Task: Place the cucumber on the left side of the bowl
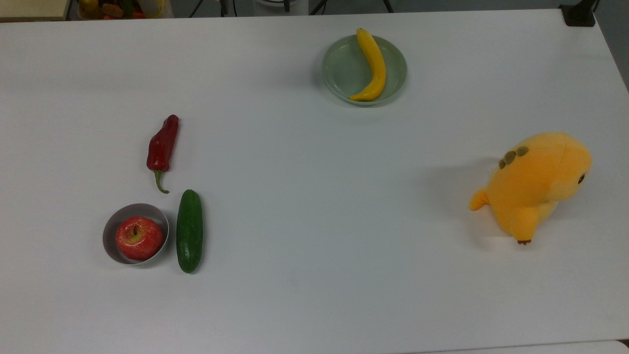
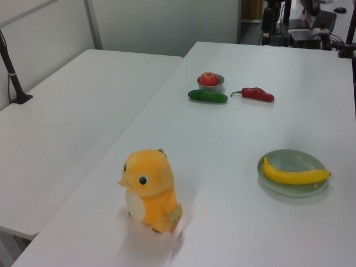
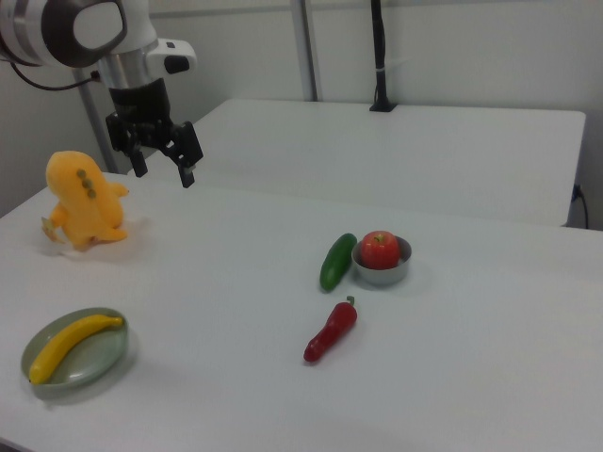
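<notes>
Cucumber (image 1: 189, 231): flat on table (image 1: 314, 295), just beside bowl (image 1: 112, 231), on top view's right of it; rim and skin look touching or nearly so, can't tell which. In right view it sits on right view's left of bowl; in left view, in front of bowl.
Long axis: runs up-down in top view, parallel to bowl's side; one rounded end pts toward chili (image 1: 162, 146), other toward table's near edge.
Bowl: small, grey, holds an apple (image 1: 139, 238).
Gripper (image 3: 160, 160): high above table in right view, well apart from cucumber, on robot's side of table, far from plush. Jaws spread wide, nothing between them.
Key relation: cucumber lies far off toward right view's right and lower than the jaws. Judged from right view, fingers' gap seems roughly across the cucumber's width, but can't be sure w/o a closer look.
Task status: cucumber already rests beside bowl, and on its left as right view shows it; looks done if that's the left meant, arm clear of it. If top view's left is meant, it's still on the wrong side.
Risk: any regrasp near bowl could nudge bowl or roll the cucumber.
Other: banana (image 1: 372, 64) in dish (image 1: 339, 78), far from the action.
</notes>
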Robot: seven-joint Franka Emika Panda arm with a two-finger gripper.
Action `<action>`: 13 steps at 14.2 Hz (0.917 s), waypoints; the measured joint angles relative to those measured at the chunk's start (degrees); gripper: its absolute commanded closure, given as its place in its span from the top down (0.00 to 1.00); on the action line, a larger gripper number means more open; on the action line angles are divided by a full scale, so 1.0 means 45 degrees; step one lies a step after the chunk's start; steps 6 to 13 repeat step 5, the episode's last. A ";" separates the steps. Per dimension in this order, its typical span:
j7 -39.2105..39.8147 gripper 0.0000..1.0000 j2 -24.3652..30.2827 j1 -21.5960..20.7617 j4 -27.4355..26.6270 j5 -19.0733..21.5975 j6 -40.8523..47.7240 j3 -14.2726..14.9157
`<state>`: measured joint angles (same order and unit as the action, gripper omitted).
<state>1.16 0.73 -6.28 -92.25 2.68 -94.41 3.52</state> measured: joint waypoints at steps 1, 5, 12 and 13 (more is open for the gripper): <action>0.0000 1.00 0.0000 0.0001 -0.0087 0.0046 0.0000 0.0057; 0.0009 1.00 -0.0089 0.0001 -0.0142 0.0049 -0.0031 0.0273; 0.0009 1.00 -0.0089 0.0001 -0.0142 0.0049 -0.0031 0.0273; 0.0009 1.00 -0.0089 0.0001 -0.0142 0.0049 -0.0031 0.0273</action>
